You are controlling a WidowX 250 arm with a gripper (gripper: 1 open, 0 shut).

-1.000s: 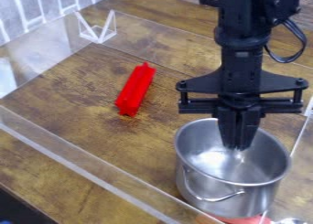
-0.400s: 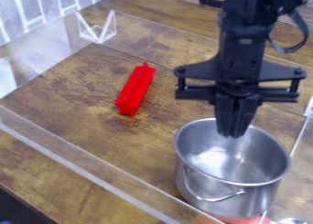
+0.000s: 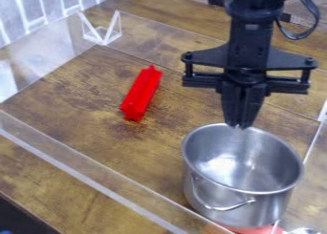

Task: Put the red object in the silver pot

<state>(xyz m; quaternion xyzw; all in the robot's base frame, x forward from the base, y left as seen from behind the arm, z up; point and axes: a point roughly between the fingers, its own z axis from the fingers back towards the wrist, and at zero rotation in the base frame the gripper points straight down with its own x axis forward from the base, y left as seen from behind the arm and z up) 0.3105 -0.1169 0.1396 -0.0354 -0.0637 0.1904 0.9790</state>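
The single camera view looks down at an angle onto a wooden table (image 3: 76, 171) fenced by clear acrylic walls (image 3: 90, 176). The top of the black robot arm (image 3: 262, 9) runs out of frame at the upper edge, so its upper links are not visible. The bottom right corner is cut off too: a small pale and reddish patch (image 3: 296, 229) shows there, too little of it to identify. The inside floor of the pot is a wash of reflections, and nothing can be made out lying in it.

Counted: one red object (image 3: 141, 92), one silver pot (image 3: 243, 171), one arm with one gripper (image 3: 242, 121), and one small clear triangular stand (image 3: 99, 28) at the back left corner. A black cable (image 3: 304, 28) loops beside the arm at upper right.

No brand, label or writing can be read anywhere.

The gripper points straight down, its two dark fingers pressed together with no gap between them and nothing held. Its tip hangs just above the far rim of the pot, clear of the metal.

The red object lies flat on the table, well left of the pot and of the gripper, its long axis running diagonally from near left to far right. The pot stands upright at lower right, its loop handle (image 3: 230, 206) facing the camera.
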